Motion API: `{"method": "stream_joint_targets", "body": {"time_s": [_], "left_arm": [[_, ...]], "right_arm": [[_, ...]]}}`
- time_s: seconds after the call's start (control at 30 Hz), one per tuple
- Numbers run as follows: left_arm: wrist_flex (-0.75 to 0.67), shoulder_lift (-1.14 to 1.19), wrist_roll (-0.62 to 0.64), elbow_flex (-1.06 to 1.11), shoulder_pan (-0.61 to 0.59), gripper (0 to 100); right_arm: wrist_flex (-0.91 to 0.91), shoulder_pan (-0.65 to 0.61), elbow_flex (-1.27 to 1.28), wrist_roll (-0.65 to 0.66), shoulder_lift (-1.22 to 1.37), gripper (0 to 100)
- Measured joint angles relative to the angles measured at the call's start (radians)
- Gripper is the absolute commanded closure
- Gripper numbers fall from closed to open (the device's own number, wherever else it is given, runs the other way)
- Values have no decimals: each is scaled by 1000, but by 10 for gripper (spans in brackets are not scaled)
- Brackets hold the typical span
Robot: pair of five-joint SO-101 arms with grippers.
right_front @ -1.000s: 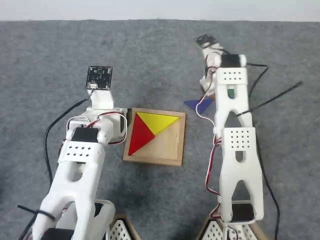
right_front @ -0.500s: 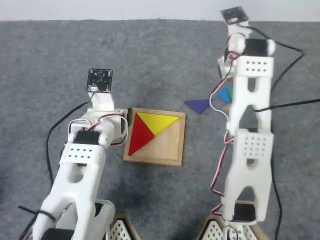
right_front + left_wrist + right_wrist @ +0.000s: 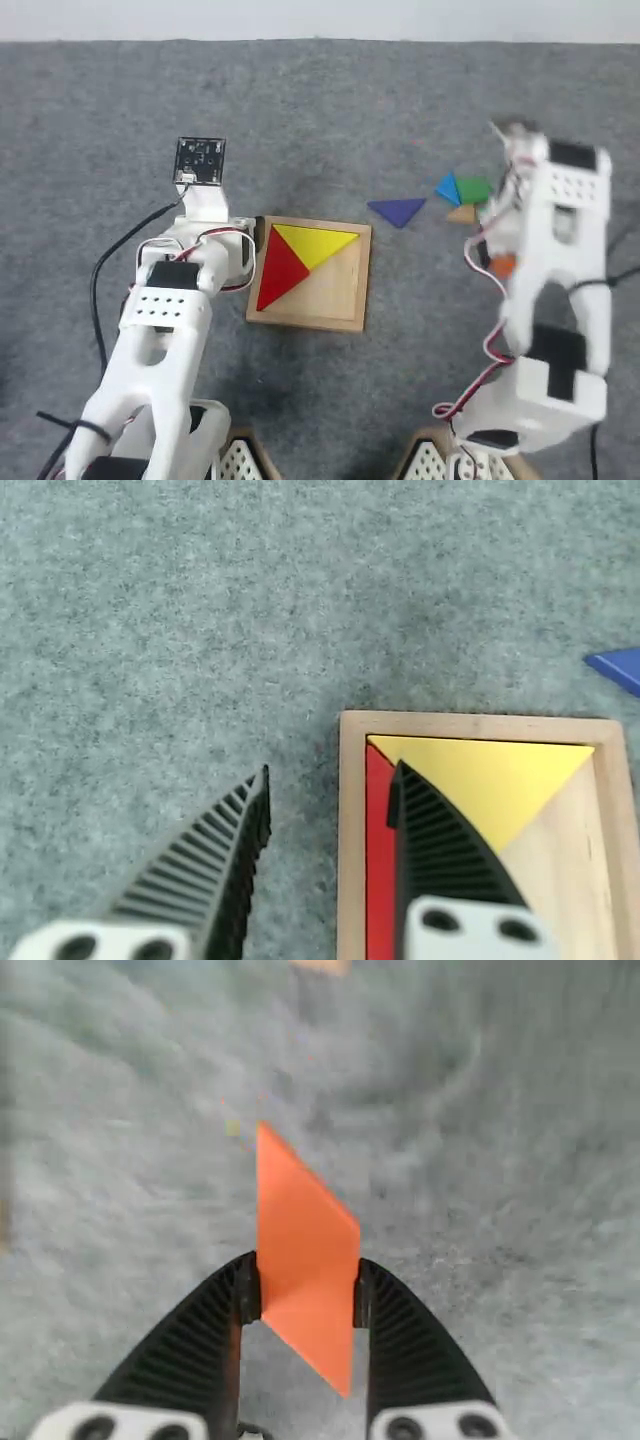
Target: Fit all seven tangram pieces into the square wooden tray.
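Note:
The square wooden tray [image 3: 305,322] lies mid-table with a yellow triangle [image 3: 312,243] and a red triangle [image 3: 278,278] inside it. My left gripper [image 3: 330,775] is open and low at the tray's left rim [image 3: 350,830], one finger over the red triangle [image 3: 378,820], the other over the carpet. My right gripper [image 3: 305,1265] is shut on an orange parallelogram piece [image 3: 305,1230], held above the carpet right of the tray; the orange piece [image 3: 502,265] peeks from under that arm. Loose on the carpet are a purple triangle [image 3: 398,209], a blue piece [image 3: 449,188], a green piece [image 3: 473,188] and a tan piece [image 3: 462,213].
Grey carpet covers the whole table. The near and right parts of the tray [image 3: 345,285], short of the yellow triangle, are bare wood. Black cables trail beside both arms. The right arm [image 3: 555,290] stands just right of the loose pieces.
The right arm has swung from over the loose pieces to the right and back toward the near side, uncovering the blue, green and tan pieces. The left arm has kept still.

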Motion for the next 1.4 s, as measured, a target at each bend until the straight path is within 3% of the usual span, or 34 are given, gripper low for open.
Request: {"method": "stream_joint_targets", "body": {"time_s": [0.17, 0.47, 0.8, 1.0, 1.23, 1.4], "left_arm": [[0, 0, 0, 0, 0, 811], [0, 0, 0, 0, 0, 811], [0, 0, 0, 0, 0, 812], [0, 0, 0, 0, 0, 812], [0, 0, 0, 0, 0, 812], [0, 0, 0, 0, 0, 812]], "right_arm": [[-245, 101, 238, 0, -5, 986], [-365, 250, 252, -32, -15, 897], [-365, 245, 252, -32, -15, 897], [-365, 147, 252, -35, -15, 890], [-374, 132, 252, -38, -15, 678], [-374, 104, 252, -23, -15, 705]]}}
